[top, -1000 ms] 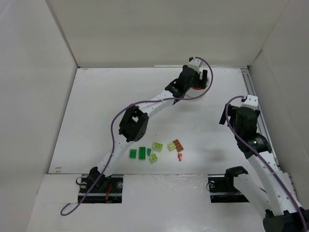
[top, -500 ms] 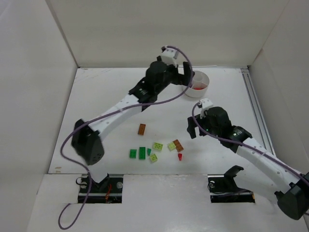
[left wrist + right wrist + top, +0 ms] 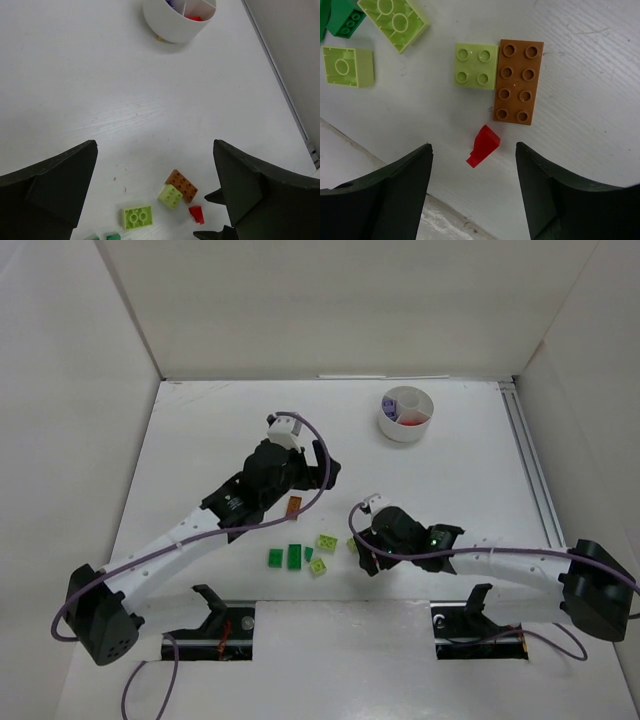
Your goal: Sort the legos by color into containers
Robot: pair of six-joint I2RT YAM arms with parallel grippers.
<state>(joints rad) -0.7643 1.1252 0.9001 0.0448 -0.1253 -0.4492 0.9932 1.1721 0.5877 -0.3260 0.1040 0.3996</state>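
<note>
Where the table (image 3: 200, 440) lies nearest the arm bases, the right gripper (image 3: 473, 155) hangs low with its jaws parted, one finger on each side of a small red piece (image 3: 483, 145). Neither finger touches the piece, so nothing is held. Just beyond the red piece lie a lime two-by-two brick (image 3: 476, 66) and an orange-brown plate (image 3: 518, 81), studs up and touching along one edge. To their left are two more lime bricks (image 3: 393, 20), undersides up, and farther left two dark green bricks (image 3: 295, 555) lie side by side. Deeper in, an orange-brown brick (image 3: 295, 505) lies alone, right beside the left arm's wrist in the top view. The left gripper (image 3: 155, 145) is clear of every brick, its jaws spread wide high above the table. At the far side, well apart from the loose legos, stands the round white dish (image 3: 165, 25), with red pieces in one wedge compartment and purple in another. A tiny orange speck (image 3: 160, 37) lies at the foot of its wall; what it is cannot be told.
</note>
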